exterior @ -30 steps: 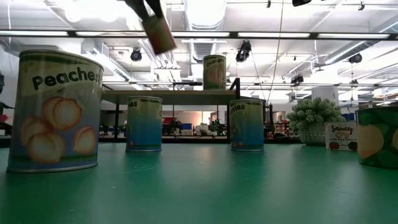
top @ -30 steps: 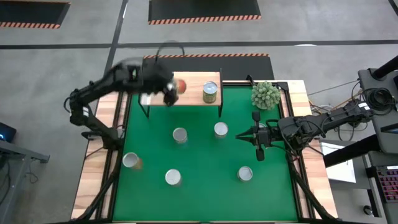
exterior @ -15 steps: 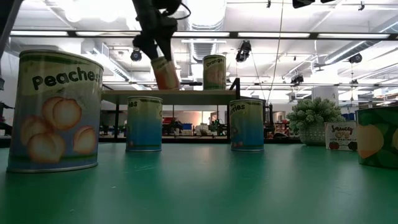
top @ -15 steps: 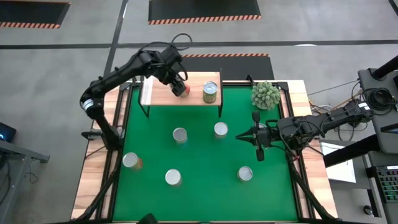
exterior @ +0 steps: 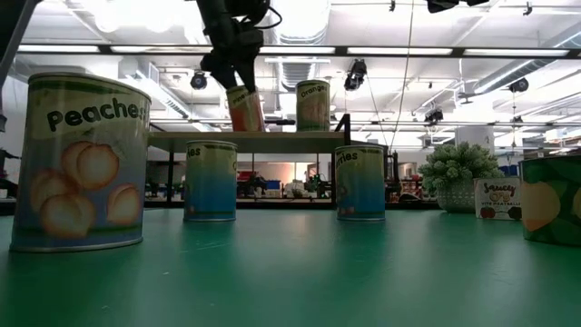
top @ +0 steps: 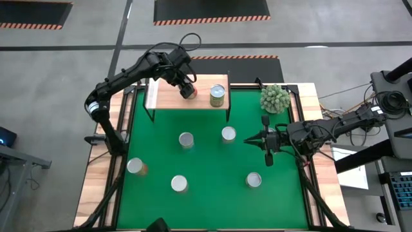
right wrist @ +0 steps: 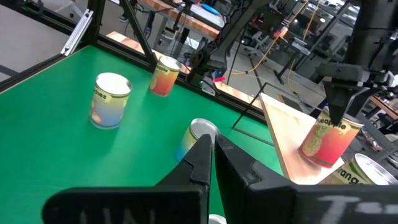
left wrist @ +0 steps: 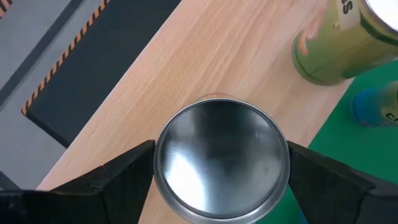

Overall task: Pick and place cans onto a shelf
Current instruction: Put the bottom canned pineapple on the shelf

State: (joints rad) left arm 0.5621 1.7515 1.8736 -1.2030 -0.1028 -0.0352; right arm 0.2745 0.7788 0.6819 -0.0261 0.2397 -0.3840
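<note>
My left gripper (top: 187,89) reaches over the light-wood shelf (top: 168,98) and is shut on a red-orange can (exterior: 245,109), whose silvery top fills the left wrist view (left wrist: 221,158). A green-labelled can (top: 218,96) stands upright on the shelf to the right of it. Several other cans stand upright on the green mat, among them one (top: 186,140) and another (top: 228,134) in front of the shelf. My right gripper (top: 251,140) hovers shut and empty over the mat's right side. My left gripper pinches the can's side wall just below its top rim (left wrist: 158,168) between its two fingers (left wrist: 124,177), one on each side. The fingers come from above, pointing down. The can is tilted, its lower end (right wrist: 320,160) down at the shelf board; whether it rests there, I cannot tell.
A fuzzy green ball plant (top: 275,98) stands at the mat's far right corner. Cans near the front stand at the left (top: 135,166), middle (top: 179,184) and right (top: 253,180). Wooden strips (top: 103,174) border the mat. The shelf's left half is bare.
My left gripper has moved toward the table's right edge over the shelf and gone down, bringing the red-orange can from well above the shelf to the board, next to the green-labelled can. The can stays tilted. My right gripper has kept still.
</note>
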